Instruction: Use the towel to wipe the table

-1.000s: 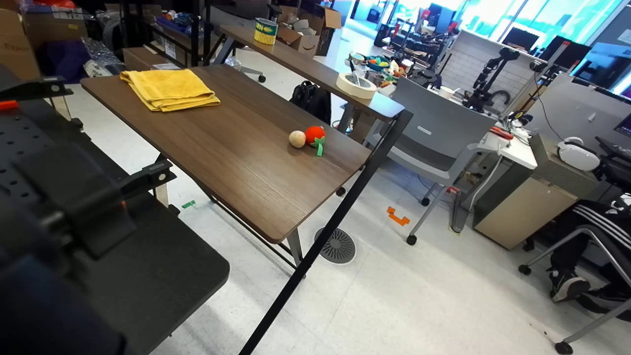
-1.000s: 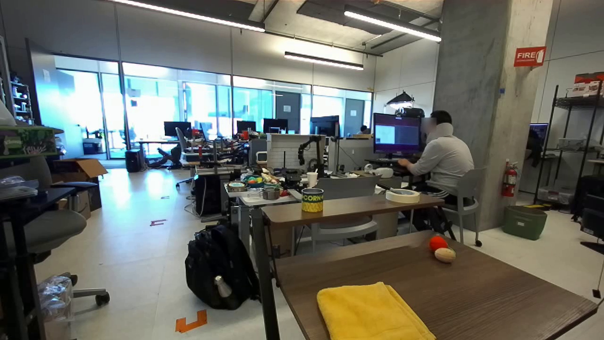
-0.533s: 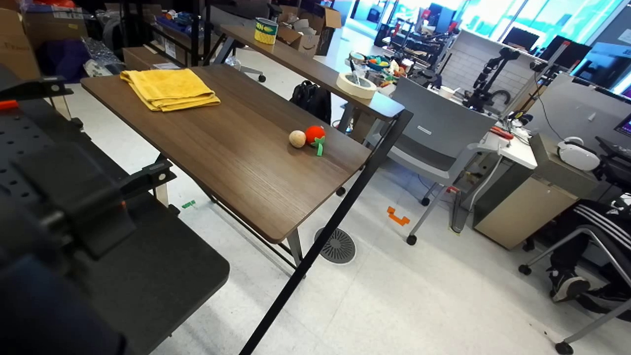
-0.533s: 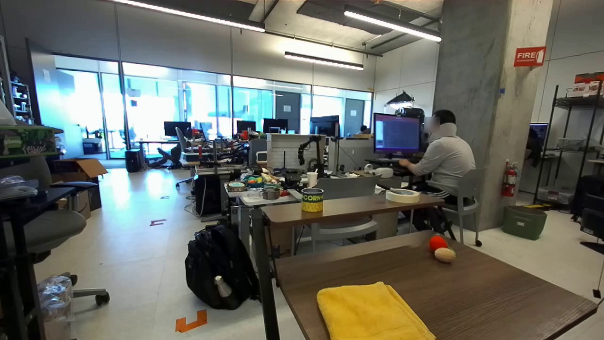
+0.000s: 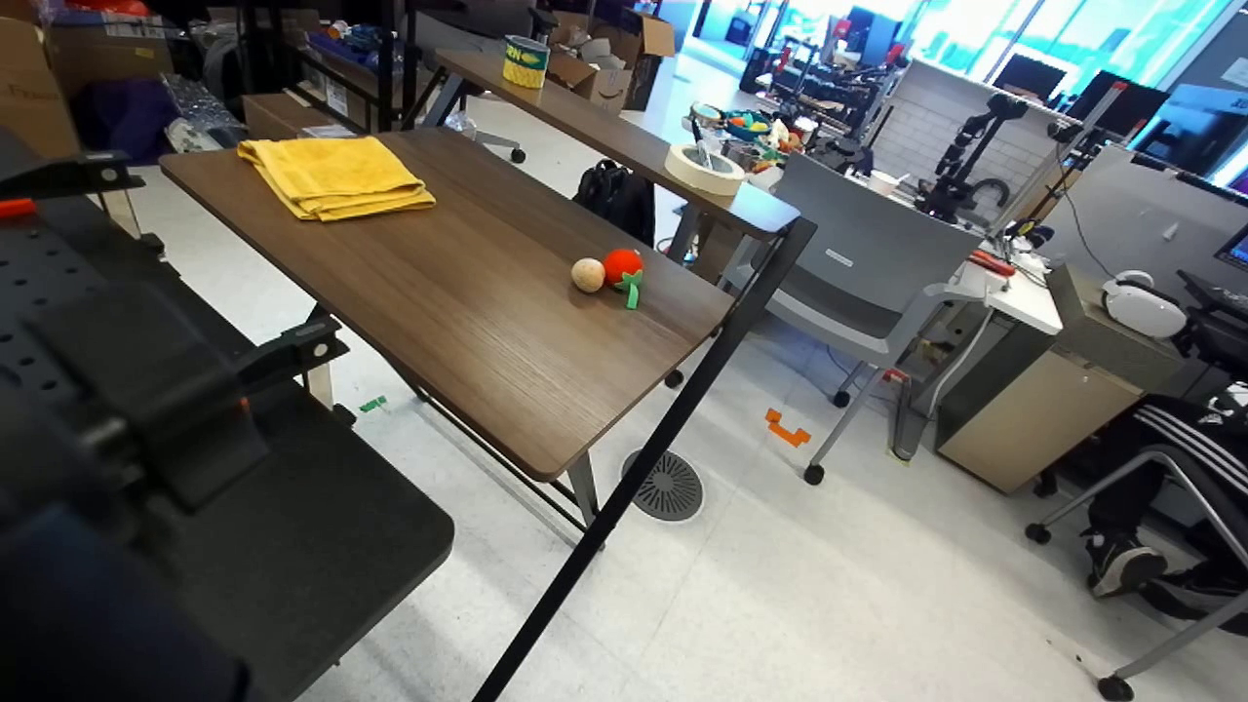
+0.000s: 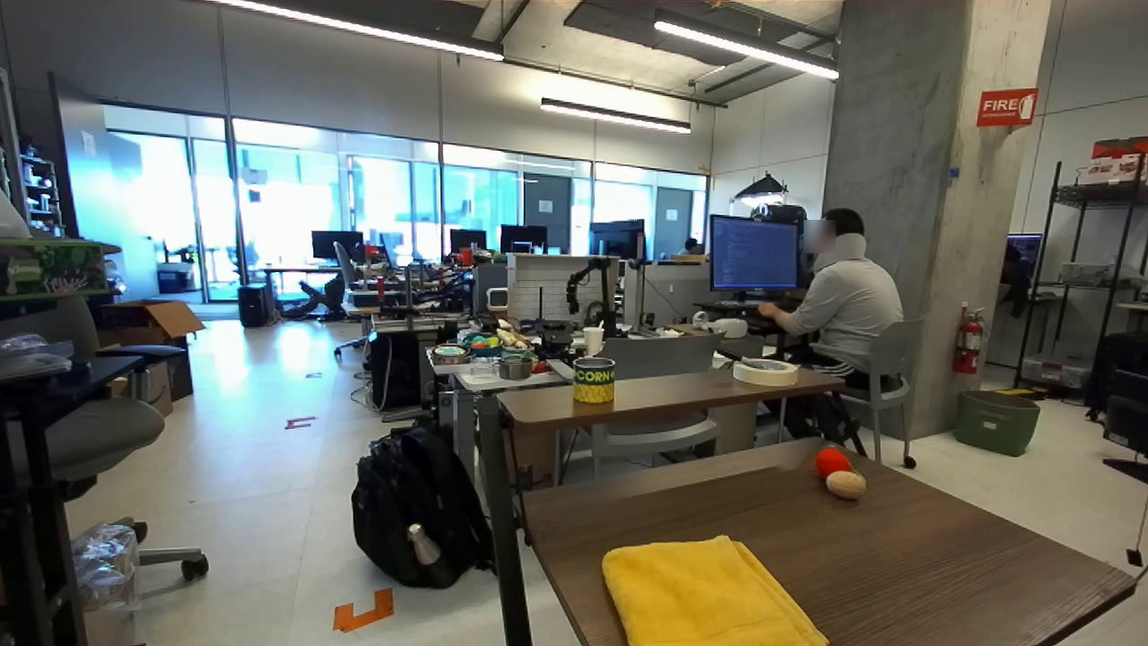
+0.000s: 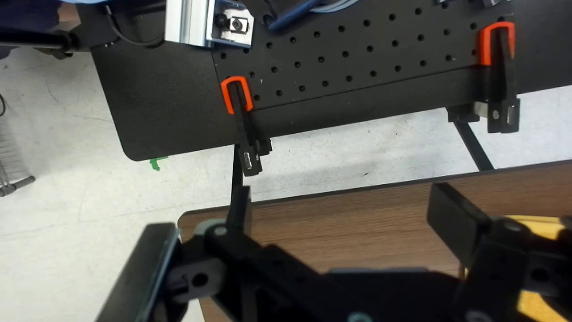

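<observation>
My claw point(image 7: 342, 205) wide, nothing in it; mustard-yellow towel point(image 5: 336, 177) not yet grabbed.
Towel lies folded on the brown wood-grain worktop point(image 5: 478, 312), 10 o'clock end in an exterior view; in the wrist view it's at 4 o'clock from the claw's middle, partly hidden behind it. I should shift that way, line up over it, come down gently and pinch a thick fold, since a single layer might slip. Then keep it low and flat, light pressure, long strokes. Mind the tan ball point(image 5: 588, 275) and tomato-like toy point(image 5: 622, 263) at the towel's 4 o'clock in an exterior view: a nudge would probably set them rolling.
</observation>
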Controlling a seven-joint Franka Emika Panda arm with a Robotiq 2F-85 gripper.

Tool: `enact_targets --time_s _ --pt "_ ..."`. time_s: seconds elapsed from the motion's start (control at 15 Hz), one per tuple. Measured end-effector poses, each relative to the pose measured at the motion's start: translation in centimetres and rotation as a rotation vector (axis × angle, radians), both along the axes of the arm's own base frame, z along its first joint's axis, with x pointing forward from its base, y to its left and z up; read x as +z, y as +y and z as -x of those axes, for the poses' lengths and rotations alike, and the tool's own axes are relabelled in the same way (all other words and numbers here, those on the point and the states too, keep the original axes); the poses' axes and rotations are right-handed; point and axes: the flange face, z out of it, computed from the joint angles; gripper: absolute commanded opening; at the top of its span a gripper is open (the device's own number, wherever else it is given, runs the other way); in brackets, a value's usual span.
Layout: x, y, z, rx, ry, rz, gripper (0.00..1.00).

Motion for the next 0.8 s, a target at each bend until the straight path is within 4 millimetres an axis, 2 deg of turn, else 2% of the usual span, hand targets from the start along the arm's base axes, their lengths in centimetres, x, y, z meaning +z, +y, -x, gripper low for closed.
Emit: enact_targets --time_s 0.13,0.27,0.53,0.8 --pt "0.0 0.1 -0.3 -0.040 -0.001 0.004 1.00" --pt "-0.9 0.4 -1.5 -0.110 0.012 0.011 1.00" --pt "-6.2 2.1 -4.0 -0.192 0.143 0.014 1.00" --pt "-12.5 6.9 -6.7 -0.194 0.236 -0.028 1.00"
